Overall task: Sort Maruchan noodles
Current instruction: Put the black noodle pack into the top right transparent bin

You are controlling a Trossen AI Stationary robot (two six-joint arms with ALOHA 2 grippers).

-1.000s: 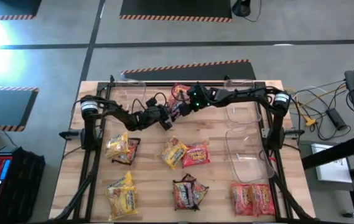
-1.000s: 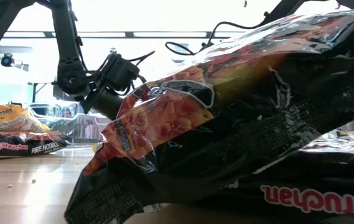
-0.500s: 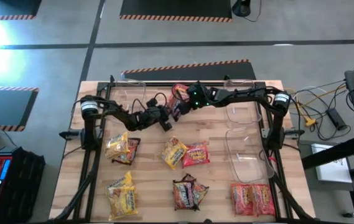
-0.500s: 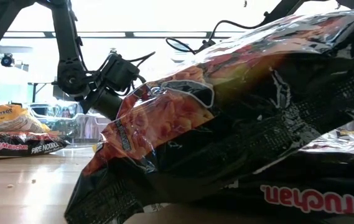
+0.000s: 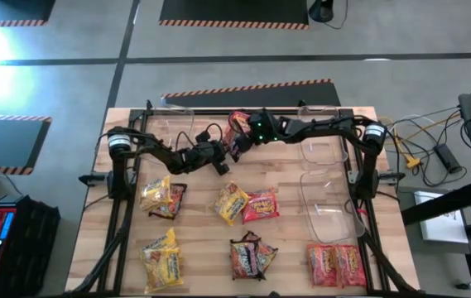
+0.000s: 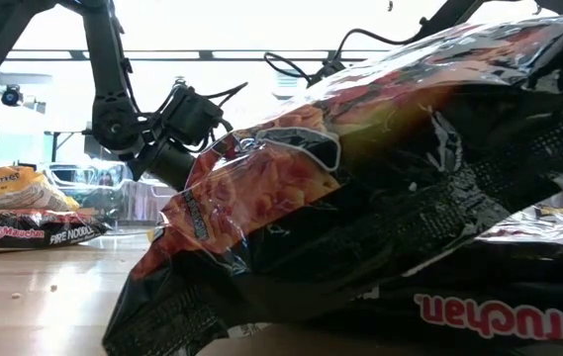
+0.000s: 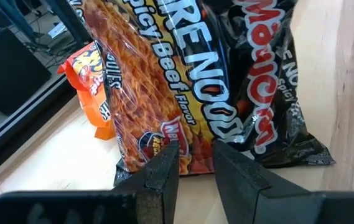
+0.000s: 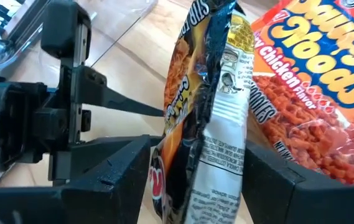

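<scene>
Right gripper [image 8: 195,171], far centre of the table, fingers closing on a crinkly dark brown and orange plastic ramen packet [image 8: 211,112], edge-on. Compared with a second ago this packet [image 5: 237,131] has stayed about where it was, towards the far edge, just beside the left gripper [image 5: 221,162]. Probably next a carry toward the clear plastic bin at the far left [image 5: 167,124]; the drop is not done.

Left gripper [image 7: 192,163] hangs low over a heap of dark spicy-beef packets [image 7: 226,93] with an orange packet [image 7: 89,74] at its side; fingers a narrow gap apart, a dark packet between them.

Counts from the high view, stacks overlap so approximate:
- yellow packet piles: two, at left [image 5: 162,197] and near-left [image 5: 161,260]
- mixed yellow and red pair, centre [image 5: 246,204]
- dark maroon pile, near centre [image 5: 251,257]
- red-orange pair, near right [image 5: 335,264]
- clear bins: three or so, one at right [image 5: 328,205]
- wooden table [image 5: 202,232]
</scene>
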